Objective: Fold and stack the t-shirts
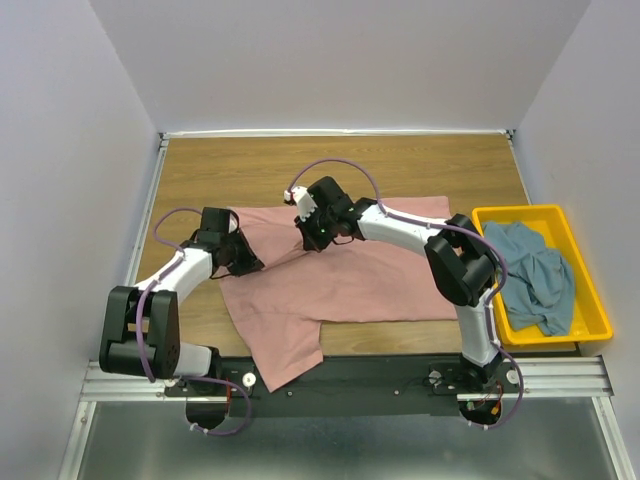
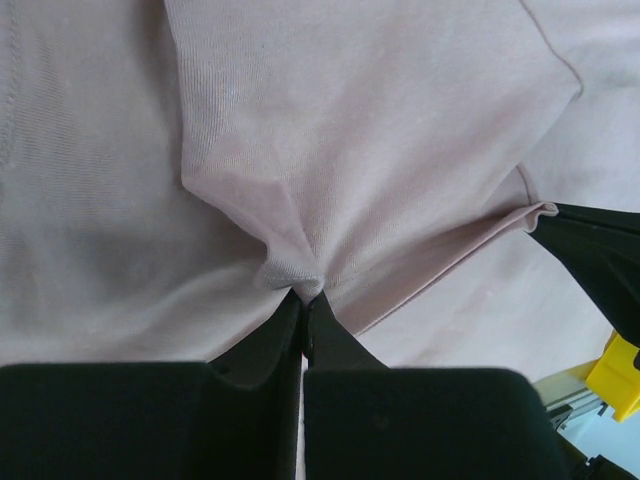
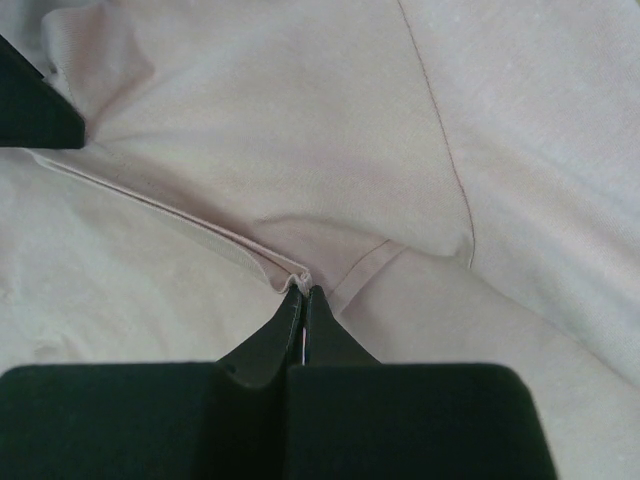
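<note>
Left end effector [image 2: 303, 296] and right end effector [image 3: 303, 291] pinch pink t-shirt [image 1: 370, 285]; blue-grey t-shirt [image 1: 532, 272] lies in yellow bin [image 1: 590, 300].

A wooden table [image 1: 420, 160] stands between plain white walls [image 1: 350, 60].

1. The left arm [image 1: 180, 272] and right arm [image 1: 400, 225] were 2 matching robot arms, each built of smooth white tubular links.
2. Bulky, rounded black joint housings [image 1: 460, 265] sat between the white links, the largest near each arm's lower end.
3. A thin purple cable [image 1: 345, 163] ran in loose loops along the right arm; a second purple cable [image 1: 160, 226] did the same on the left.
4. A small white connector block [image 1: 298, 197] sat at the right wrist.
5. The left gripper [image 2: 303, 300] and right gripper [image 3: 303, 295] each had 2 matte black fingers [image 2: 265, 345], broad blocks narrowing to thin wedge tips.
</note>
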Controlling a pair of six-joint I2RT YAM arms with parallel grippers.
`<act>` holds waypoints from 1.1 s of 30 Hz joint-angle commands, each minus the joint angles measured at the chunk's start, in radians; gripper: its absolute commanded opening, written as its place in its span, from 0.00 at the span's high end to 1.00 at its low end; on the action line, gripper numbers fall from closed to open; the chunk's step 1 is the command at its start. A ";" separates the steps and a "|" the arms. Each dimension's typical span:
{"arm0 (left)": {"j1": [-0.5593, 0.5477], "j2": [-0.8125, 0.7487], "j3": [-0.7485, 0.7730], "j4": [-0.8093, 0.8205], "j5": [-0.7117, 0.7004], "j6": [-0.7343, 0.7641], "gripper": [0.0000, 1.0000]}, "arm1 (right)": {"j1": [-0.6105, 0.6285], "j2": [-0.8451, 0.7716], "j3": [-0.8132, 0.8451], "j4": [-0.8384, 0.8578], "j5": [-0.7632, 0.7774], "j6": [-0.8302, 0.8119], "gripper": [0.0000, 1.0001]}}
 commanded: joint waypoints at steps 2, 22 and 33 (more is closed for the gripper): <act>0.001 0.020 -0.028 0.010 0.023 -0.002 0.92 | 0.002 -0.030 -0.001 -0.063 0.056 -0.040 0.98; 0.030 -0.122 -0.002 -0.036 -0.104 -0.004 0.29 | 0.002 -0.140 -0.027 -0.110 0.077 -0.017 0.51; 0.017 0.019 -0.004 0.087 0.014 0.025 0.39 | -0.055 -0.171 -0.077 -0.091 0.073 0.058 0.51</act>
